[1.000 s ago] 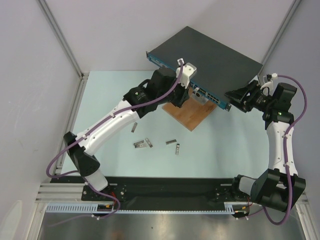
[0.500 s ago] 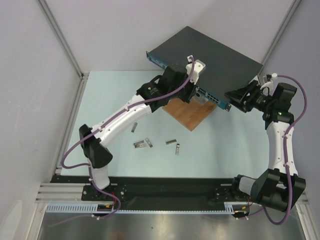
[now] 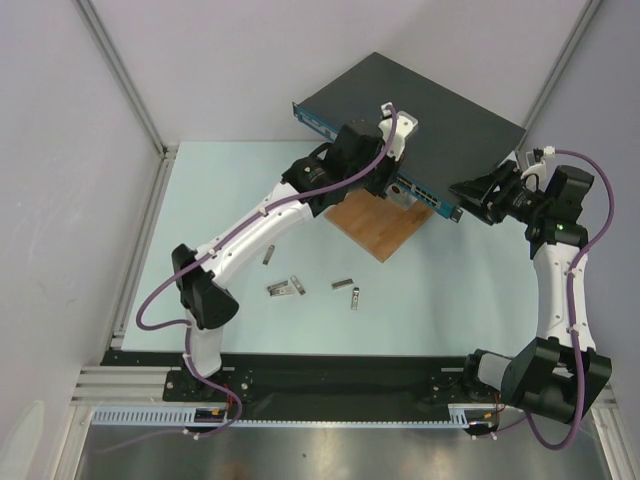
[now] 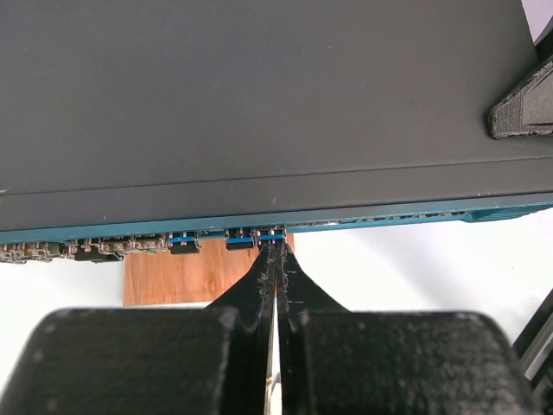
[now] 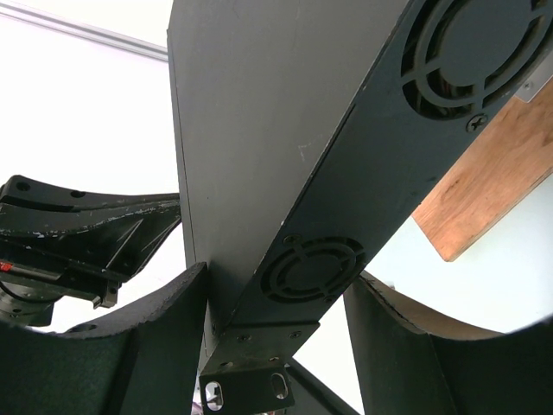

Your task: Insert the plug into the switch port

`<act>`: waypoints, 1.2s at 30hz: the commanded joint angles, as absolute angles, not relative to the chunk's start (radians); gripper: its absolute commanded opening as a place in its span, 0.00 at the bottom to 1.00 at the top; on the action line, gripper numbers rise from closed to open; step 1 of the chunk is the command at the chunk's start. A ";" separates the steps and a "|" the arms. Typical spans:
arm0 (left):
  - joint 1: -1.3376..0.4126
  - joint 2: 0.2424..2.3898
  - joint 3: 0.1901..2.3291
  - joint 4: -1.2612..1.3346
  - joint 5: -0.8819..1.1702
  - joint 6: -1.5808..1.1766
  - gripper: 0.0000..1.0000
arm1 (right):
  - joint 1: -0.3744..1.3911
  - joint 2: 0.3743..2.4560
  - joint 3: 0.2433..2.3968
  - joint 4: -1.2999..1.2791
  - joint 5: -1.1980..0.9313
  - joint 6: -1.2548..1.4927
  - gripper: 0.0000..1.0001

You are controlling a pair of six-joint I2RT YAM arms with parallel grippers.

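The left gripper (image 4: pixel 274 251) has its fingers drawn together to a thin slit, and they appear to pinch the rear of the plug (image 4: pixel 271 235). The plug lies straight ahead of the tips, at a socket in the blue front strip (image 4: pixel 104 233) of the switch (image 4: pixel 259 104). Its long axis follows the fingers, square to the strip; how deep it sits cannot be told. The strip runs from far left to near right. The right gripper (image 5: pixel 275 294) is clamped on the switch's right end. The front edge stands over a wooden board (image 3: pixel 375 228) on the table (image 3: pixel 450 290). Neighbouring sockets to the left are occupied, so side room is tight.
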State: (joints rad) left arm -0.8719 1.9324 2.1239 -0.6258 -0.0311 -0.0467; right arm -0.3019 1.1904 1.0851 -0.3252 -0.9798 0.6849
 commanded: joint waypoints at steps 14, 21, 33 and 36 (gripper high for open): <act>-0.865 1.987 2.063 -0.295 -0.040 -0.104 0.00 | -0.201 1.230 1.071 -0.281 -1.022 0.607 0.00; -0.871 1.971 1.987 -0.149 -0.042 -0.101 0.02 | -0.198 1.241 1.077 -0.258 -1.029 0.623 0.00; -0.847 1.514 1.559 -0.190 0.207 0.118 0.31 | -0.279 1.293 1.138 -0.264 -1.046 0.606 0.25; -0.839 1.421 1.450 -0.280 0.273 0.193 0.38 | -0.296 1.299 1.150 -0.244 -1.060 0.617 0.45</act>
